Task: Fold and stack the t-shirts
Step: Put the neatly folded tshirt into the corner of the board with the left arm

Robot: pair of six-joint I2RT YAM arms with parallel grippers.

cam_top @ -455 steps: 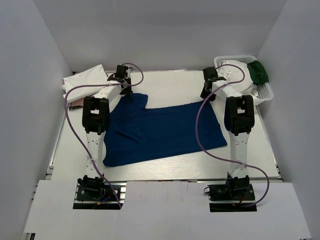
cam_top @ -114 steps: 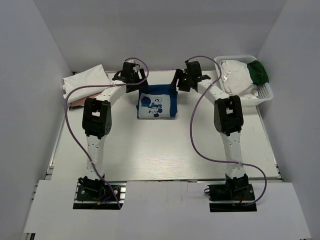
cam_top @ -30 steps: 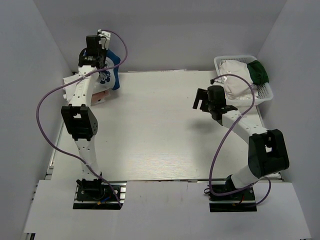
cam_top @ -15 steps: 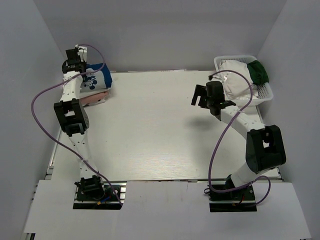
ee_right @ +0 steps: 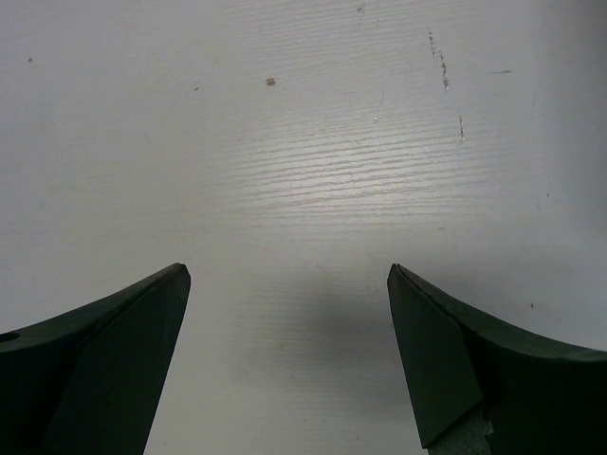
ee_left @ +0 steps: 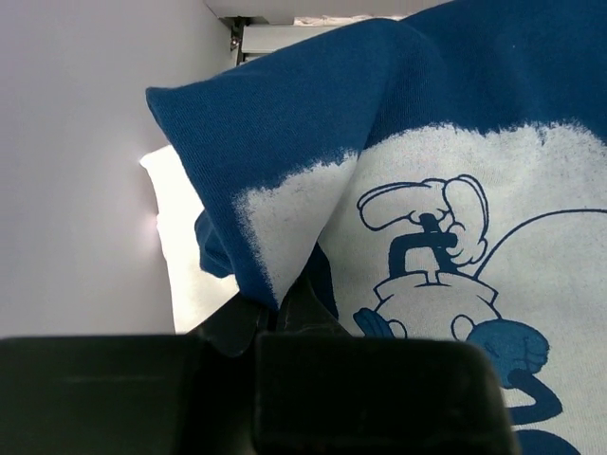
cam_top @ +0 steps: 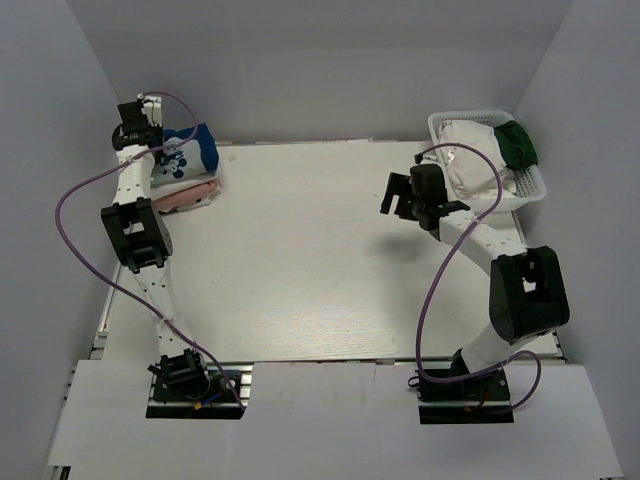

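Observation:
The folded royal-blue t-shirt point(cam_top: 188, 151) with its white printed graphic point(ee_left: 455, 246) lies over the stack at the table's far left. My left gripper point(cam_top: 150, 135) is shut on its folded edge point(ee_left: 285, 284), close to the left wall. A white t-shirt point(ee_left: 185, 251) and a pale pink one point(cam_top: 188, 196) lie under it. At the far right, a crumpled white t-shirt point(cam_top: 472, 165) and a dark green one point(cam_top: 518, 145) sit in the basket. My right gripper point(cam_top: 397, 200) hangs open over bare table point(ee_right: 289, 275), left of the basket, with nothing between its fingers.
The white lattice basket point(cam_top: 530, 188) stands at the far right corner. White walls close in the table on the left, right and back. Purple cables loop from both arms over the white tabletop point(cam_top: 300, 260).
My left gripper has carried the blue t-shirt left onto the stack by the wall. The right gripper has opened wider.

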